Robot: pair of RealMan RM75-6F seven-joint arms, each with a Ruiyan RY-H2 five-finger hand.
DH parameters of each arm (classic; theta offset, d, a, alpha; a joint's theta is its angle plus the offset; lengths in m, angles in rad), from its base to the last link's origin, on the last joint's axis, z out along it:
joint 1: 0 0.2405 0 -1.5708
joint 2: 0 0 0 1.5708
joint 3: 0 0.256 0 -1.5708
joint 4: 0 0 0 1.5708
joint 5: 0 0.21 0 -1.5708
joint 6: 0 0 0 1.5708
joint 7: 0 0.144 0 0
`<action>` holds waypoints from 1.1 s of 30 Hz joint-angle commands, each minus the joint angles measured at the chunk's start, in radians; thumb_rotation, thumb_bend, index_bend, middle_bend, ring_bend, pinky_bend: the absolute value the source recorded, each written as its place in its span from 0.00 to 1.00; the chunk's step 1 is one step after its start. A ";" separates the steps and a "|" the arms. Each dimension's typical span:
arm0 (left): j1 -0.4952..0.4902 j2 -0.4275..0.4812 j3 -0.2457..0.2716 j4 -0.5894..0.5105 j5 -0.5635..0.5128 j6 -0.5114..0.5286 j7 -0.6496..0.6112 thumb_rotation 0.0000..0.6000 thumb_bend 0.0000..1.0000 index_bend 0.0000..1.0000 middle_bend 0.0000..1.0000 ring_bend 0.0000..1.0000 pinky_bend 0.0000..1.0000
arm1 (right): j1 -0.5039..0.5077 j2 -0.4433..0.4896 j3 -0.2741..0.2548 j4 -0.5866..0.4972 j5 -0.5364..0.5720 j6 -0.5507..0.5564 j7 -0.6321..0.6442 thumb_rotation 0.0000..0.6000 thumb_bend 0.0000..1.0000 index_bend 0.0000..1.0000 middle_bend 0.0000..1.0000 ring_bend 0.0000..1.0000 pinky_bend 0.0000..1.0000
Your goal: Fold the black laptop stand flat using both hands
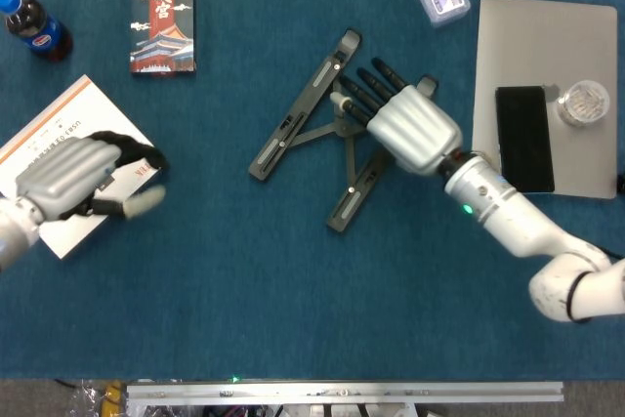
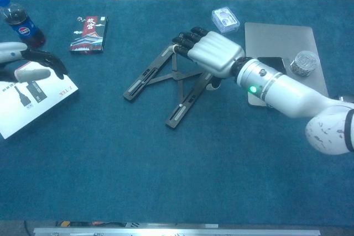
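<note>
While splayed open, the laptop stand (image 1: 311, 129) lies under the right hand (image 1: 410, 129).

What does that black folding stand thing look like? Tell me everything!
The black laptop stand lies on the blue cloth table, near the middle. It is made of thin dark bars: two long rails spread roughly parallel, joined by crossing struts, so it is not yet folded flat. It looks like metal. The right hand rests over its upper right part.
</note>
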 commanded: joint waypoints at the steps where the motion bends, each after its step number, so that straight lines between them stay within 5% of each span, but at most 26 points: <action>1: -0.061 -0.031 -0.021 0.005 -0.056 -0.082 -0.038 0.00 0.25 0.27 0.24 0.15 0.13 | -0.020 0.052 -0.005 -0.050 -0.006 0.021 0.004 1.00 0.00 0.00 0.01 0.00 0.04; 9: -0.140 -0.119 -0.058 0.055 -0.173 -0.207 -0.019 0.00 0.22 0.27 0.16 0.02 0.01 | -0.048 0.105 -0.014 -0.090 0.014 0.030 0.013 1.00 0.00 0.00 0.00 0.00 0.04; 16: -0.146 -0.218 -0.074 0.106 -0.300 -0.204 0.201 0.00 0.21 0.33 0.06 0.00 0.00 | -0.056 0.107 -0.010 -0.086 0.040 0.028 0.004 1.00 0.00 0.00 0.00 0.00 0.03; 33: -0.235 -0.370 -0.065 0.083 -0.898 -0.110 0.680 0.00 0.20 0.39 0.00 0.00 0.00 | -0.043 0.034 -0.020 0.012 -0.018 0.031 0.031 1.00 0.00 0.00 0.00 0.00 0.00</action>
